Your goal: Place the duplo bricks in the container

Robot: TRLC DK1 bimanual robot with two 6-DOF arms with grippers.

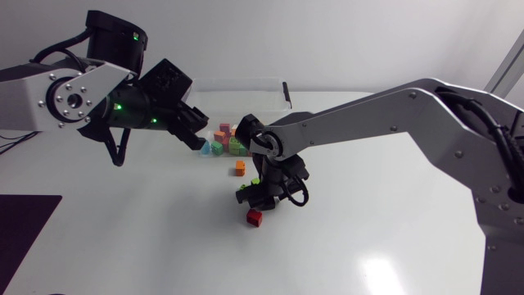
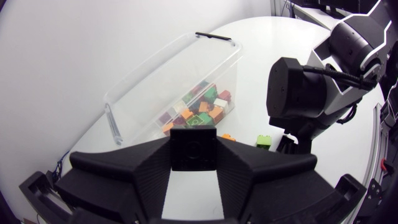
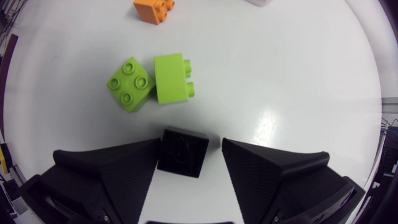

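Left gripper (image 1: 197,141) pinches a dark brick (image 2: 194,147), up off the table beside the container (image 2: 149,74), which has many bricks in it. Right gripper (image 3: 190,145) is spread, low over the table. A second dark brick (image 3: 182,153) sits between its fingers, against one only. Two green bricks (image 3: 171,81) lie just ahead.

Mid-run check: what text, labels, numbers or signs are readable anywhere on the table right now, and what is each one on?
No word, number or sign can be read in any view.
green brick lying studs up: any marks on its studs are too small to read.
container: no label shows on its clear wall.
bricks in the container: too small to tell.
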